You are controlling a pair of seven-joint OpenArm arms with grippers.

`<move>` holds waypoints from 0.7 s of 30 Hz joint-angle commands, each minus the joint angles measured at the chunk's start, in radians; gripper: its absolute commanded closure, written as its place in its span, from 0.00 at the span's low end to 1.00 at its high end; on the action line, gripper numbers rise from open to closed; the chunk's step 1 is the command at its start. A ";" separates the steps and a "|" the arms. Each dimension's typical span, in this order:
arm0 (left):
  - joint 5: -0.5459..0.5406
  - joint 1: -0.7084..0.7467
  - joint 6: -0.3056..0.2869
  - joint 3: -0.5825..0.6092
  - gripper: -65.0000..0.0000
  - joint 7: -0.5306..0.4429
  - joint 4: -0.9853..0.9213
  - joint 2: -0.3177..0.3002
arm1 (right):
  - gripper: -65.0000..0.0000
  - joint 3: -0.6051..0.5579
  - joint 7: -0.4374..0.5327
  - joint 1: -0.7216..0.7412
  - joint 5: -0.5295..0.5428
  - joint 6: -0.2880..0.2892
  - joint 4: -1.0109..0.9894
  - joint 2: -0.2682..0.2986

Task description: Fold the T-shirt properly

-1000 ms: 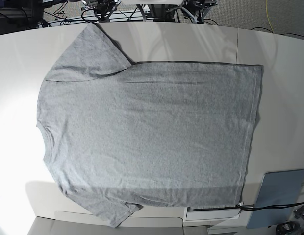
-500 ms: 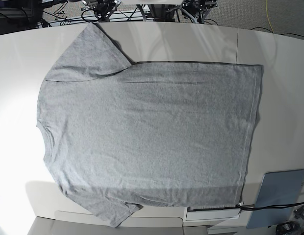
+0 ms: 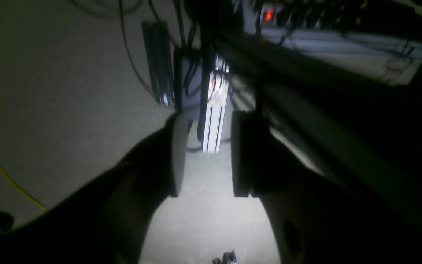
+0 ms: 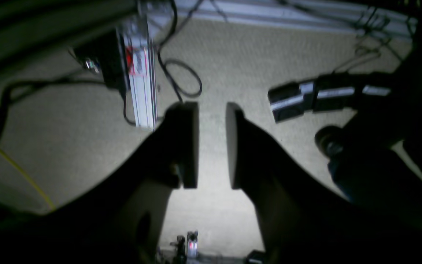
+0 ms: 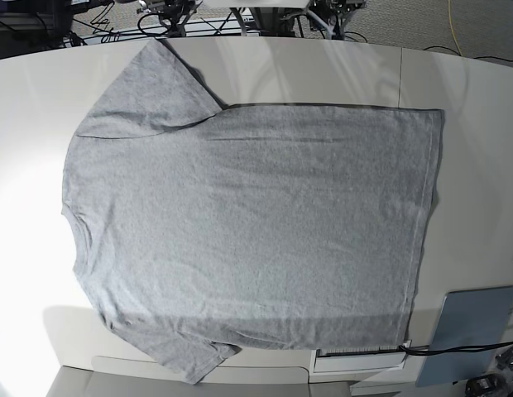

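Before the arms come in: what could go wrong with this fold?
1. The lower sleeve hangs past the table edge, so it may drag or slip during a fold.
2. The shirt hem lies close to the blue panel and its cable; a grasp there might snag.
3. The left gripper and right gripper both face the floor, open, away from the table, so the approach is long.

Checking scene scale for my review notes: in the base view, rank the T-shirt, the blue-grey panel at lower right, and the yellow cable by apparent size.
1. T-shirt, by far the largest.
2. Blue-grey panel.
3. Yellow cable, a thin strand on the floor, farther from the camera, so its true size is unsure.
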 commanded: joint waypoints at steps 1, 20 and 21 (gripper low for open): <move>-0.003 0.019 -0.003 -0.001 0.67 0.001 0.029 -0.005 | 0.79 0.003 -0.006 -0.014 -0.001 0.002 0.020 0.010; -0.108 0.444 -0.003 -0.001 0.67 0.174 0.674 -0.169 | 0.79 -0.001 -0.150 -0.584 0.207 0.003 0.882 0.228; -0.123 0.475 -0.003 -0.001 0.67 0.174 0.716 -0.183 | 0.79 -0.001 -0.157 -0.619 0.233 0.002 0.934 0.251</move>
